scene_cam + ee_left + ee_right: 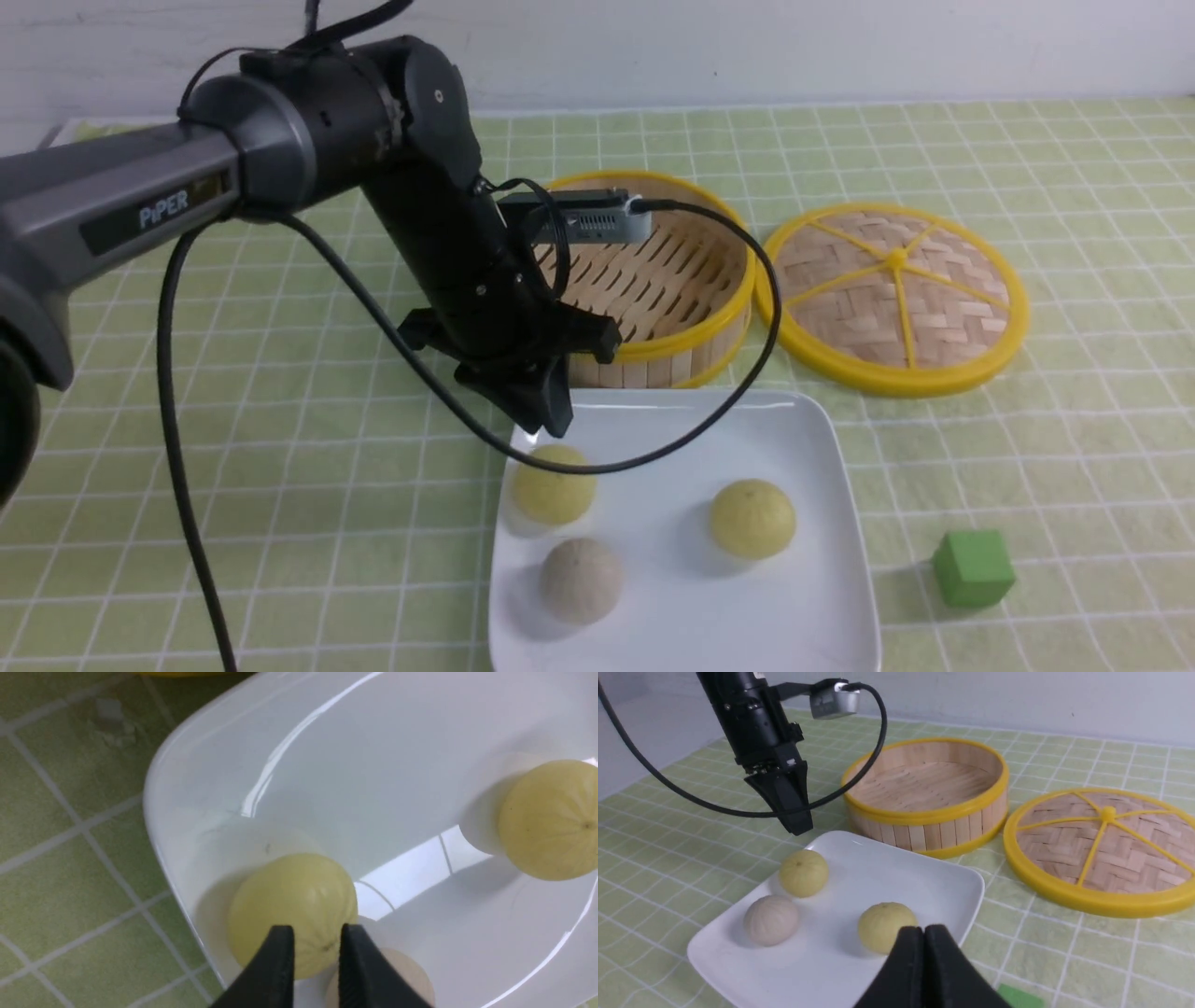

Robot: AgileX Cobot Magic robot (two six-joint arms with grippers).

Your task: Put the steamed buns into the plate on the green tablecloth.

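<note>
Hovering, our left hand (pixel 316 933), slightly parted and holding nothing, clears the buns (pixel 752 519) (pixel 555 484), both inside the plate (pixel 848 523); our right hand (pixel 923 929) waits shut, unneeded.

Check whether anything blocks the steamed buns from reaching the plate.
Nothing visible does: both pale yellow buns already sit inside the white plate. The grey-beige bun lies there too.
</note>
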